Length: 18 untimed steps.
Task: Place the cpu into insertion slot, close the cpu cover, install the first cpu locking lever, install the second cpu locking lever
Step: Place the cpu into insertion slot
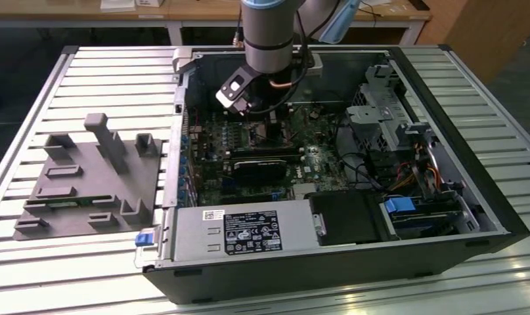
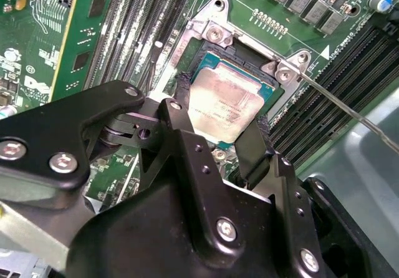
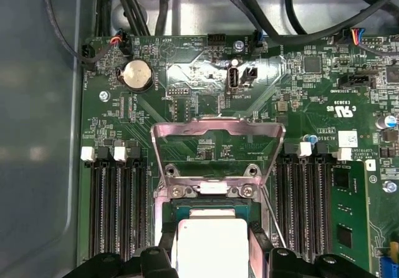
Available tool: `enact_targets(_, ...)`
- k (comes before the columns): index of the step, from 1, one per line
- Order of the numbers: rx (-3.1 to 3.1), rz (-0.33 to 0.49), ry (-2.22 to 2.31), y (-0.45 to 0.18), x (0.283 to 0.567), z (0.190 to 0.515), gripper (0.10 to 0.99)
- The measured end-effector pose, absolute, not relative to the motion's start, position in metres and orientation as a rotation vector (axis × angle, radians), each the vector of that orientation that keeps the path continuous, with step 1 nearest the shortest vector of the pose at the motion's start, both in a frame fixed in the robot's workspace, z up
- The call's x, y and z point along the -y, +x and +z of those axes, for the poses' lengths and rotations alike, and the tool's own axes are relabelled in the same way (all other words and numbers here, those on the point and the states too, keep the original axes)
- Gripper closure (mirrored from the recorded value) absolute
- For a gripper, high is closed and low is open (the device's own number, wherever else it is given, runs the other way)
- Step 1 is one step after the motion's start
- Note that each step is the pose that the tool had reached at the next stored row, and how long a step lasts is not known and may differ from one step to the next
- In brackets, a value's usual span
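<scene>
The jaws pinch the cpu (image 2: pixel 225 103) by two opposite edges, low over the insertion slot (image 2: pixel 213 35) (whether it is fully seated is hard to tell). The cpu cover (image 3: pixel 218 127) stands open. The chip is light, rigid and delicate underneath: hold it by the edges only, gently.

On the PSU (image 1: pixel 194 244) top, exterior view: white label (image 1: pixel 251 231) w/ black printed panel at its middle and a small barcode sticker (image 1: pixel 213 214) toward one corner, lettering too small to read. On the motherboard (image 3: pixel 299 103), first wrist view: white silkscreen refs, a cert. mark and a white sticker (image 3: pixel 346 138) by the memory slots (image 3: pixel 305 203), all upside down, none surely legible. On the cpu (image 2: pixel 225 103) top, second wrist view: faint engraved lines, unreadable; a white triangle sign (image 2: pixel 323 52) on the board just off its corner.
</scene>
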<state>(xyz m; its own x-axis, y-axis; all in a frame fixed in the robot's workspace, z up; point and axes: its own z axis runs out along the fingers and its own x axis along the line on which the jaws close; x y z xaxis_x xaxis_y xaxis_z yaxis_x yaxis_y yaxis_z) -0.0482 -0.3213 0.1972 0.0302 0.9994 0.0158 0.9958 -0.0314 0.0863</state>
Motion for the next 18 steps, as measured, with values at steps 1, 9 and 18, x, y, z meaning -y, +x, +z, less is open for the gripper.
enact_targets(1, -2.15, 0.11, 2.218, -0.0482, 0.3213, 0.1968, 0.549)
enact_targets(9, -2.15, 0.11, 2.217, -0.0483, 0.3214, 0.1953, 0.549)
enact_targets(18, -2.15, 0.11, 2.218, -0.0483, 0.3213, 0.1951, 0.475)
